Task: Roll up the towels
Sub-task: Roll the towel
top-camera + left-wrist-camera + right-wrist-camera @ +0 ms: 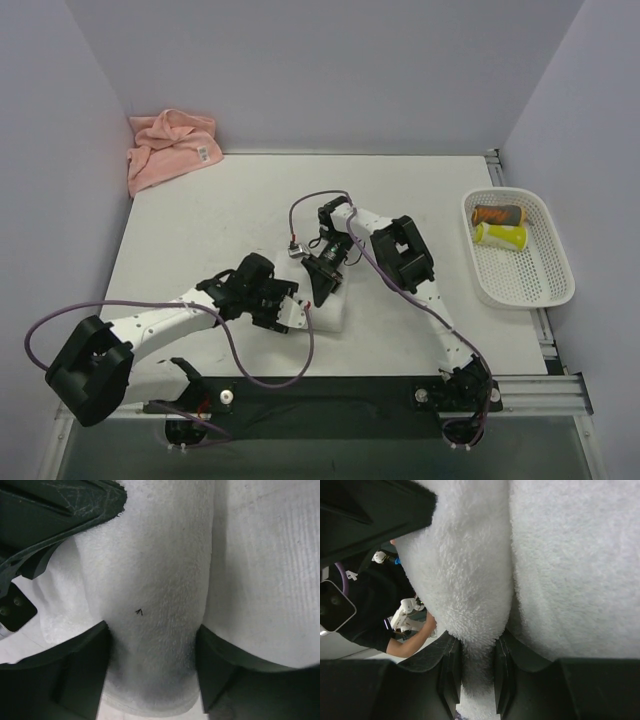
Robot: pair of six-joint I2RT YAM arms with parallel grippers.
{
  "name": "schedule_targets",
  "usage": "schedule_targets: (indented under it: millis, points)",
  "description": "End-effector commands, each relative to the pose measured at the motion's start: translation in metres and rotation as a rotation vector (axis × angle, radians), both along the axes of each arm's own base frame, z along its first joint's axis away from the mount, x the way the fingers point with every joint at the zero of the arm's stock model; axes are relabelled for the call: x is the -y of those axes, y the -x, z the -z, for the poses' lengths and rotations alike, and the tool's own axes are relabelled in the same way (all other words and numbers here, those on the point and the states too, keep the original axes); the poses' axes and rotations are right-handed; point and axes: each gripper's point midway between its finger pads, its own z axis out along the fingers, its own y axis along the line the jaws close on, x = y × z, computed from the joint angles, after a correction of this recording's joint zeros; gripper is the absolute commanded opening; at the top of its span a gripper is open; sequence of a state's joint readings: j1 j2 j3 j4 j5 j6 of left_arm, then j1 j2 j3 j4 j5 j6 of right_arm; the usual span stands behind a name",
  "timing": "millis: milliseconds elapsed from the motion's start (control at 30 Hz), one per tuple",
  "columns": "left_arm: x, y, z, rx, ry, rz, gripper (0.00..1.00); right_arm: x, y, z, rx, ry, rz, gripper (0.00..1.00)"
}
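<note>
The white towel (336, 308) lies at the table's middle, mostly hidden under both grippers. My left gripper (303, 312) comes at it from the left. In the left wrist view a thick rolled fold of the white towel (150, 580) fills the wide gap of the left gripper (152, 647), and both jaws press its sides. My right gripper (322, 283) reaches in from behind. In the right wrist view the right gripper (477, 655) is pinched narrow on a fold of the white towel (465, 570). The salmon-pink towel (170, 148) sits crumpled in the far left corner.
A white mesh basket (520, 292) stands at the right table edge with an orange can (498, 215) and a yellow can (500, 236) inside. Walls close the left, back and right sides. A purple cable (270, 375) loops over the near edge.
</note>
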State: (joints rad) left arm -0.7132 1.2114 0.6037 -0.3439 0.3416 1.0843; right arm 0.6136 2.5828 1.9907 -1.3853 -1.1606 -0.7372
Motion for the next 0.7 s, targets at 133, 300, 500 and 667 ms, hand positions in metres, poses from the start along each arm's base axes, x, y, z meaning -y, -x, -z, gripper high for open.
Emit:
schedule_targets:
  millis: [133, 300, 500, 667]
  points:
    - [-0.005, 0.013, 0.018, -0.099, -0.144, 0.04, 0.31, 0.016, -0.026, 0.001, 0.129, 0.078, 0.014, 0.12]
    - [-0.023, 0.052, 0.02, -0.328, -0.223, 0.003, 0.17, 0.026, -0.08, -0.034, 0.324, 0.1, 0.155, 0.45]
    - [-0.02, 0.064, 0.017, -0.614, -0.274, -0.083, 0.15, 0.056, -0.136, -0.117, 0.626, 0.056, 0.371, 0.53]
    - [-0.014, 0.047, 0.011, -0.873, -0.258, -0.169, 0.15, 0.086, -0.123, -0.148, 0.74, 0.055, 0.414, 0.52]
